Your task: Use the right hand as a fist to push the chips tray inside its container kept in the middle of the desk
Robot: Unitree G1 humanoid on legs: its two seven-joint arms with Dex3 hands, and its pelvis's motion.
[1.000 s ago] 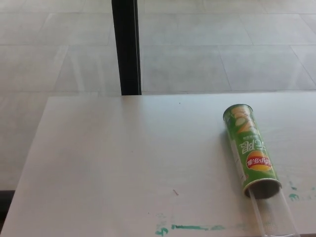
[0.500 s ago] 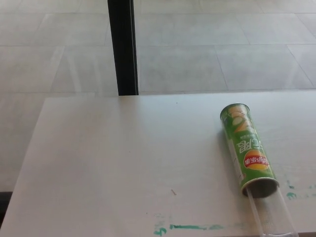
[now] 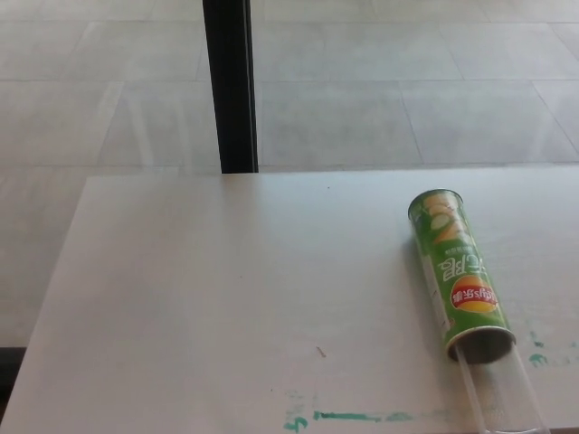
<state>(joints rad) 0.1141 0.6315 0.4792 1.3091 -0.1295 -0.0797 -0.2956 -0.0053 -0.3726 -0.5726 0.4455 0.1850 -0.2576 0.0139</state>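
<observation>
A green chips can [image 3: 456, 271] lies on its side on the white desk [image 3: 226, 298], right of the middle, its open mouth facing the near edge. A clear plastic tray [image 3: 502, 398] sticks out of that mouth and runs down to the picture's bottom edge. Neither of my hands shows in the head view.
Green paint marks [image 3: 353, 417] streak the desk near its front edge, with smaller ones at the right [image 3: 537, 358]. A black post [image 3: 232, 86] stands behind the desk's far edge on a pale tiled floor [image 3: 407, 90].
The whole picture has shifted slightly left and back, so the camera moved. The can and tray lie as before.
</observation>
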